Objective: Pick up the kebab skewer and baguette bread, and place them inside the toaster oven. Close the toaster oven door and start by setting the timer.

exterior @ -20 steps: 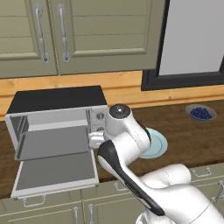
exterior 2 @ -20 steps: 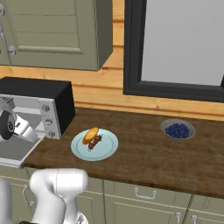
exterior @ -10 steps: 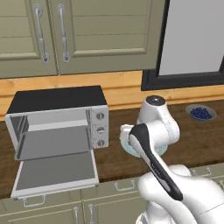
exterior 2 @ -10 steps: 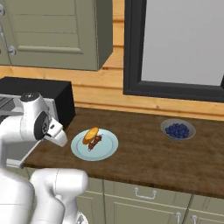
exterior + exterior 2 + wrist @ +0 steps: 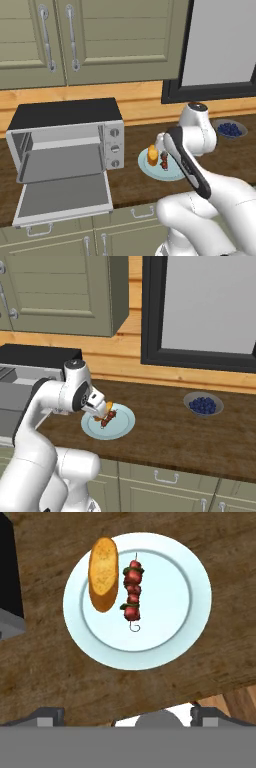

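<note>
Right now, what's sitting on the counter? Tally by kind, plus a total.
Food items on the plate: 2, the baguette bread and the kebab skewer
Plates: 1, pale blue plate
Bowls: 1, bowl of blueberries
Appliances: 1, toaster oven, door open
Total: 5

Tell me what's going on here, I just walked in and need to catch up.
The white robot arm has its open two-finger gripper over a pale blue round plate on the dark wooden counter. On the plate a golden-orange stubby baguette bread and a thin kebab skewer with dark red meat chunks lie side by side; neither is held. The silver-grey toaster oven with a black top stands beside the plate, its door folded down open, nothing inside.
</note>
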